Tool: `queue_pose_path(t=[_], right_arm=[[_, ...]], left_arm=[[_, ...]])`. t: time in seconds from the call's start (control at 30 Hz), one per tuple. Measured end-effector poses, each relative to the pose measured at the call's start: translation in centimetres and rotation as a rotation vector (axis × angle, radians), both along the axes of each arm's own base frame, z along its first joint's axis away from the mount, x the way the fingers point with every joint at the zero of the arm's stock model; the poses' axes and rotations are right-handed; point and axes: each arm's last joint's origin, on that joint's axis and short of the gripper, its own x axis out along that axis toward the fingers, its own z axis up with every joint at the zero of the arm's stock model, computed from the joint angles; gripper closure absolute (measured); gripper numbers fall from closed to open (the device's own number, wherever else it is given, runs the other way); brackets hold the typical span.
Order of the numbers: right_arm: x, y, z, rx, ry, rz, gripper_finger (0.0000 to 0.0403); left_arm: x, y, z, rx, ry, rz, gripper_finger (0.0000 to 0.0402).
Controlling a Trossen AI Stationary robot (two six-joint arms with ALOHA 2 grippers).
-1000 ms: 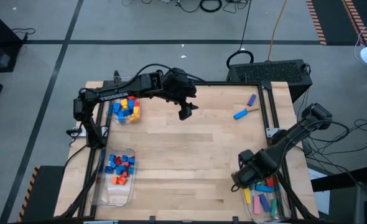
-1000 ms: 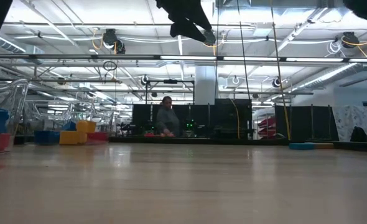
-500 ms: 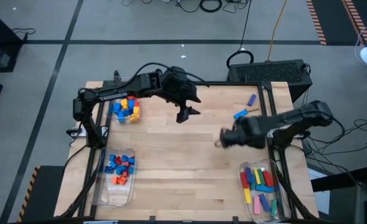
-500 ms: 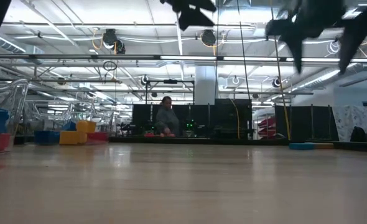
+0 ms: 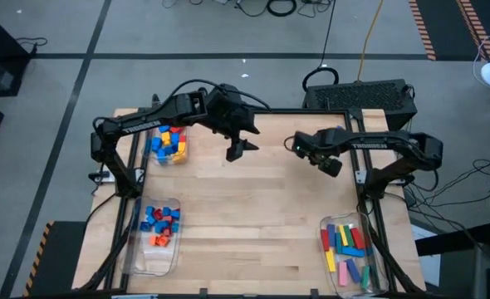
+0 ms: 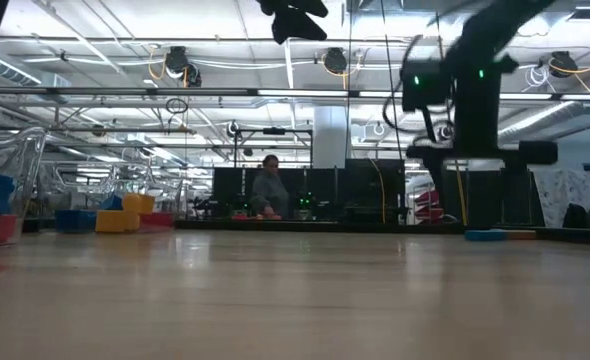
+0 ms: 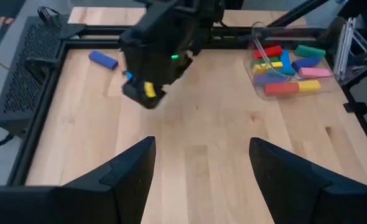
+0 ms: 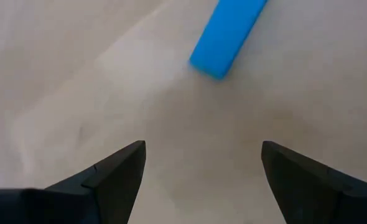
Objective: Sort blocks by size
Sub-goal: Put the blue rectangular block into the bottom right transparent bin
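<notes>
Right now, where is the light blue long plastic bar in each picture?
High view: not seen; the right gripper covers its spot.
Low view: the light blue long plastic bar lies far right on the table.
Left wrist view: a blue sliver under that gripper.
Right wrist view: just ahead of the open fingers.
Shared landmark: the right gripper.

One camera looks straight down on the desk (image 5: 253, 216). One sits low, looking across it. Two ride the wrists, close up.

Spread fingers (image 7: 130, 177), right arm (image 7: 165, 46), blue block (image 7: 102, 60), bin of blocks (image 7: 289, 65)
</notes>
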Motion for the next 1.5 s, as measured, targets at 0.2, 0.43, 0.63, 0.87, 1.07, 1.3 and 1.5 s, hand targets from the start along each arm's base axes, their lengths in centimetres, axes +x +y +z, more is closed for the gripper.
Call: queue_pose_path(t=[0.2,0.43,0.63,0.87,1.07,1.3,1.5], right_arm=[[-2.2,-2.2,-2.8,0.008,-0.025,-0.218,0.0099],[-3.3,-4.2,-3.2,-0.049,-0.045,-0.355,0.0102],[-4.3,-5.8,-3.8,-0.022,-0.021,-0.379,0.0152],[-4.2,-6.0,-4.8,0.033,0.013,-0.321,0.0245],[-4.0,-5.5,-4.4,0.005,0.027,-0.227,0.0327],[-3.0,-4.4,-3.3,-0.054,-0.036,-0.056,0.0329],[-2.2,-1.9,-1.8,-0.008,-0.122,0.267,0.0329]], left_arm=[[-0.7,-0.2,0.4,0.001,0.015,-0.001,0.0142],[-0.7,-0.1,0.2,0.018,0.032,0.009,0.0142],[-0.7,0.0,0.1,0.045,0.035,0.031,0.0142],[-0.6,0.0,0.2,0.057,0.037,0.047,0.0142],[-0.6,0.1,0.2,0.057,0.036,0.06,0.0142],[-0.5,0.2,0.3,0.058,0.015,0.085,0.0142],[-0.4,0.2,0.4,0.063,0.004,0.092,0.0142]])
